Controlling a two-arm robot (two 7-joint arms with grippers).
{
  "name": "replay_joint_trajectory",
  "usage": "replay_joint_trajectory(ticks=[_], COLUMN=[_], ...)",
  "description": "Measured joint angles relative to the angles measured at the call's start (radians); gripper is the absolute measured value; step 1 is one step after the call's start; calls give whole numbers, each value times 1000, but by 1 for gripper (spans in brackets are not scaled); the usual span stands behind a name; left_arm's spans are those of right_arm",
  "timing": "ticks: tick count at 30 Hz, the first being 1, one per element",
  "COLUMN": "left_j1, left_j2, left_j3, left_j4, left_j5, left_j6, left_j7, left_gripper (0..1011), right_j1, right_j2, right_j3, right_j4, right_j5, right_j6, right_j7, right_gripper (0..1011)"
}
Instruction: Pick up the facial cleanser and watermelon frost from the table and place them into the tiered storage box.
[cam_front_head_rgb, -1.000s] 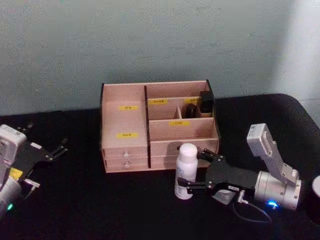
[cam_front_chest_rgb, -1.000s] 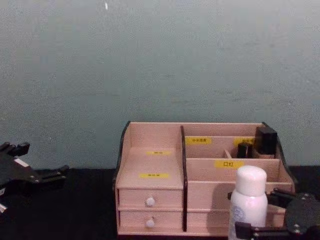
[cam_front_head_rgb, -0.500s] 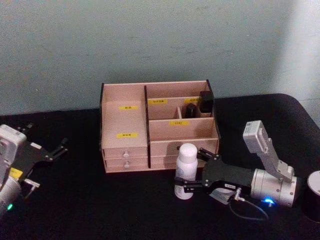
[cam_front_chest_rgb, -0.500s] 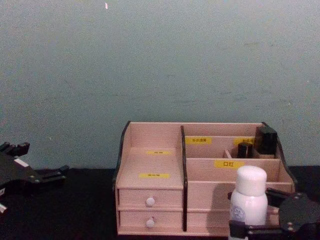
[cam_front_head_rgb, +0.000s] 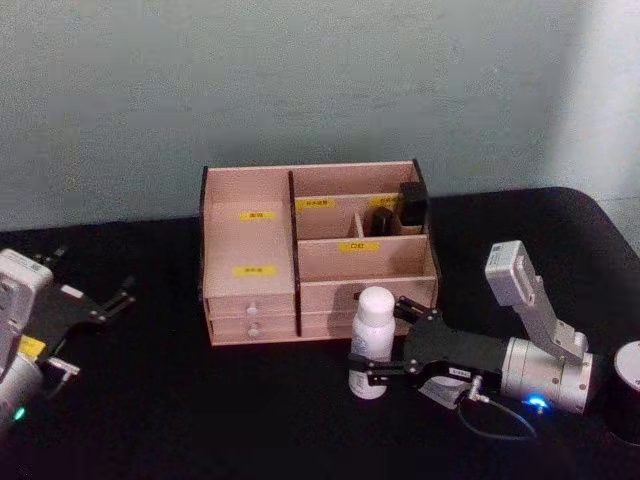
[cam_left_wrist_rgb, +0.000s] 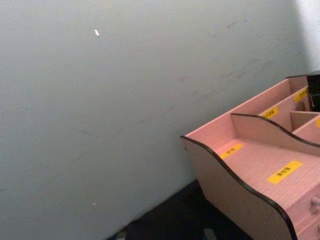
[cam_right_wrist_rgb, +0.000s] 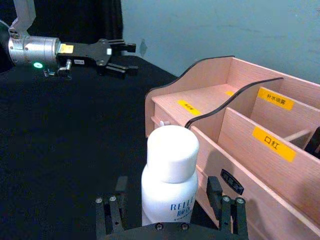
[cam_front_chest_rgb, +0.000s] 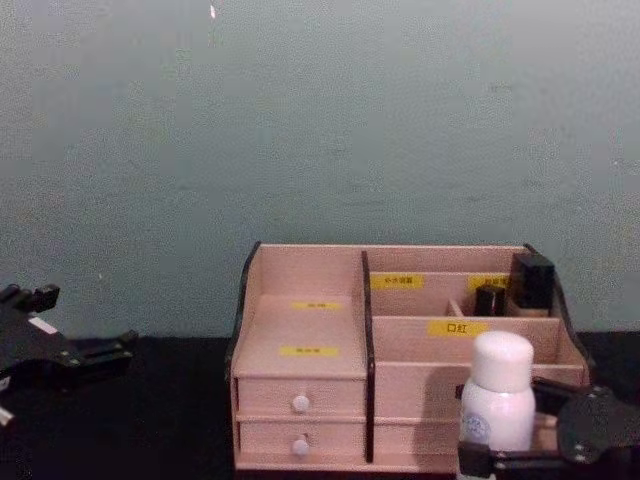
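The facial cleanser (cam_front_head_rgb: 372, 340) is a white bottle with a white cap, standing upright on the black table just in front of the tiered storage box (cam_front_head_rgb: 250, 235). My right gripper (cam_front_head_rgb: 386, 342) is open, with one finger on each side of the bottle's lower body. In the right wrist view both fingers (cam_right_wrist_rgb: 111, 214) stand a little apart from the facial cleanser (cam_right_wrist_rgb: 168, 187). The chest view shows the facial cleanser (cam_front_chest_rgb: 497, 395) before the box (cam_front_chest_rgb: 310, 330). My left gripper (cam_front_head_rgb: 95, 305) rests open at the table's left. The watermelon frost is partly hidden under my right gripper.
Two small black items (cam_front_head_rgb: 412, 203) stand in the box's back right compartments. A dark round part of my right arm shows at the table's right edge. A pale wall rises close behind the box. Bare black tabletop (cam_front_head_rgb: 200, 410) lies between the two arms.
My right gripper has slid a little to the left, so its fingers now reach farther around the bottle. The bottle and the left arm have stayed in place.
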Motion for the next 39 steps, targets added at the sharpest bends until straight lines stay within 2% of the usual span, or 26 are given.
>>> replay_joint_trajectory(ticks=[8,17,23,39], left_j1=[0,0,0,0], left_j2=[0,0,0,0], left_j3=[0,0,0,0], left_j4=[0,0,0,0], left_j5=[0,0,0,0], left_j6=[0,0,0,0], left_j7=[0,0,0,0], left_gripper=[1001,1001,1001,1001], right_j1=[-1,-2,-2,-3], right_j2=[1,1,1,1], right_j3=[1,2,2,2], right_j4=[-1,-2,-3,-3], right_j5=[-1,-1,-1,-2], right_j6=[0,-1,-1,-1], right_j7=[-1,-1,-2,-2], right_gripper=[1002,803,605,595])
